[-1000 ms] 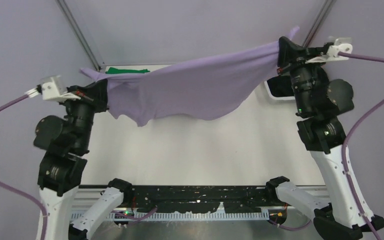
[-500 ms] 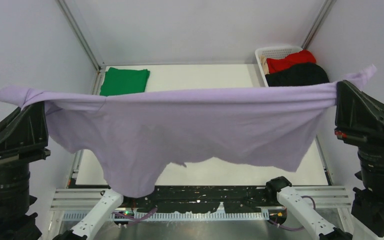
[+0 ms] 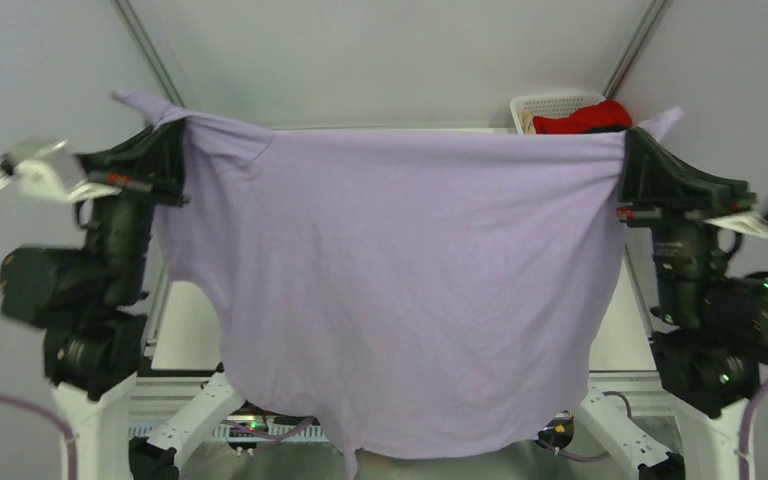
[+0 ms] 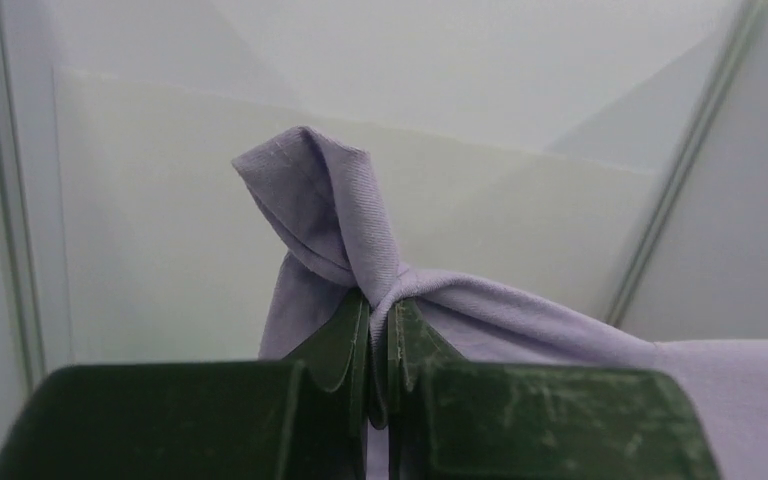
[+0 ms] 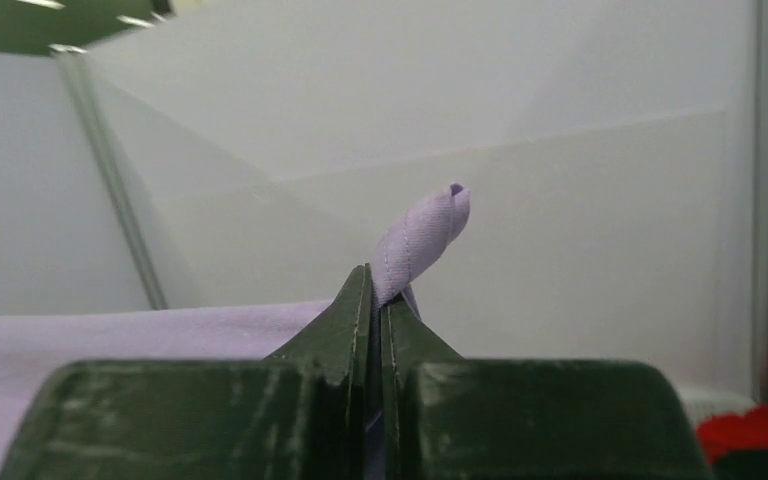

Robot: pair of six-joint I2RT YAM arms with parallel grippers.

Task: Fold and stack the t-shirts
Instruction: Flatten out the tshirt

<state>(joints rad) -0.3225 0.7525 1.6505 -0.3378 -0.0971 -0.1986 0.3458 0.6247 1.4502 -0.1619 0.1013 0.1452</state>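
Note:
The lavender t-shirt (image 3: 400, 290) hangs stretched wide in the air between both arms and hides most of the table in the top view. My left gripper (image 3: 176, 135) is shut on its upper left corner; in the left wrist view the gripper (image 4: 378, 305) pinches a twisted bunch of lavender t-shirt fabric (image 4: 320, 205). My right gripper (image 3: 628, 140) is shut on the upper right corner; in the right wrist view the gripper (image 5: 375, 285) clamps a rolled tip of the lavender t-shirt (image 5: 425, 230). A red t-shirt (image 3: 582, 119) lies in the basket. The green t-shirt is hidden; a bit of the black one shows.
A white lattice basket (image 3: 550, 103) stands at the table's back right corner, its red contents (image 5: 755, 432) also showing low in the right wrist view. Frame posts (image 3: 155, 60) rise at the back corners. A strip of white table (image 3: 182, 325) shows under the shirt's left edge.
Both arms have swung the stretched lavender shirt down and back toward the far side; it now hangs as a full sheet, covering the green shirt and most of the black one that showed half a second ago.

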